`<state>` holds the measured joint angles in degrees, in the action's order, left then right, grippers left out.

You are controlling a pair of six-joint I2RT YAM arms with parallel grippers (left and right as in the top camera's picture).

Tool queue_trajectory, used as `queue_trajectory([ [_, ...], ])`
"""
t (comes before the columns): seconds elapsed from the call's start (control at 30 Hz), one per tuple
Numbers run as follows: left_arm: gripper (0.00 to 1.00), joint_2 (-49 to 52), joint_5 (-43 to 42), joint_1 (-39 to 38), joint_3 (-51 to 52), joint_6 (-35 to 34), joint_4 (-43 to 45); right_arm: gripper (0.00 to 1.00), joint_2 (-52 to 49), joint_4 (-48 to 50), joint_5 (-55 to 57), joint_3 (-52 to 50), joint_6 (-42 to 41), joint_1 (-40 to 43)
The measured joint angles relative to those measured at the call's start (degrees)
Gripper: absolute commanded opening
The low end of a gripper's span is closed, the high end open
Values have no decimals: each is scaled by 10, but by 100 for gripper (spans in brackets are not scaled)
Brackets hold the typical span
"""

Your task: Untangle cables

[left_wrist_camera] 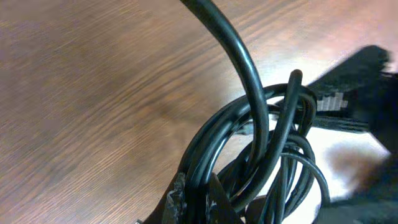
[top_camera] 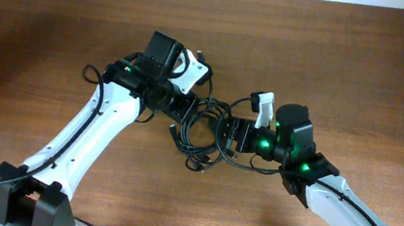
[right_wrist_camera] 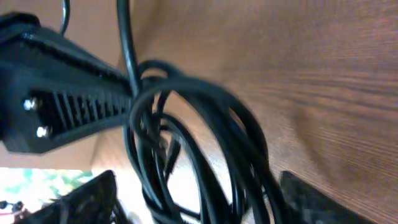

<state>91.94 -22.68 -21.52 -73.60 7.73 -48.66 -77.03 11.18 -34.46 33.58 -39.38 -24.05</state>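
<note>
Though bunched, cables (top_camera: 203, 133) central above table (top_camera: 36, 40)

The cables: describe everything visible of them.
The cables are thin, glossy black cords, rubbery-looking, bunched in overlapping tangled loops held above the wooden table between the two arms. The left gripper is shut on several strands; the right gripper stands open around the bundle. Plug ends are hard to make out.

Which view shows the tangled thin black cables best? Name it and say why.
Overhead: the whole tangle of thin black cables is in frame, though the grippers hide parts of the loops. The left wrist view shows only close, cropped loops; the right wrist view shows blurred, cropped loops.
</note>
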Motion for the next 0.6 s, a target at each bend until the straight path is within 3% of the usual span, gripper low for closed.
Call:
queue_trajectory([
  [0.07, 0, 0, -27, 0, 0, 9, 8, 64, 0, -9, 1, 0, 4, 0],
  [0.1, 0, 0, -39, 0, 0, 13, 13, 49, 0, -15, 2, 0, 5, 0],
  [0.23, 0, 0, -65, -1, 0, 19, 34, 19, 0, -28, 2, 0, 8, 0],
  [0.27, 2, 0, -69, -1, 0, 19, 35, 8, 0, -30, 3, 0, 6, 0],
  [0.3, 5, 0, -71, -1, 0, 20, 37, 4, 0, -28, 1, 0, 10, 0],
  [0.47, 40, 0, -67, 1, 0, 22, 38, 4, 0, -14, 2, 0, 8, 0],
  [0.6, 41, 0, -65, 21, 0, -2, 44, 4, 0, -13, 2, 0, 1, 0],
])
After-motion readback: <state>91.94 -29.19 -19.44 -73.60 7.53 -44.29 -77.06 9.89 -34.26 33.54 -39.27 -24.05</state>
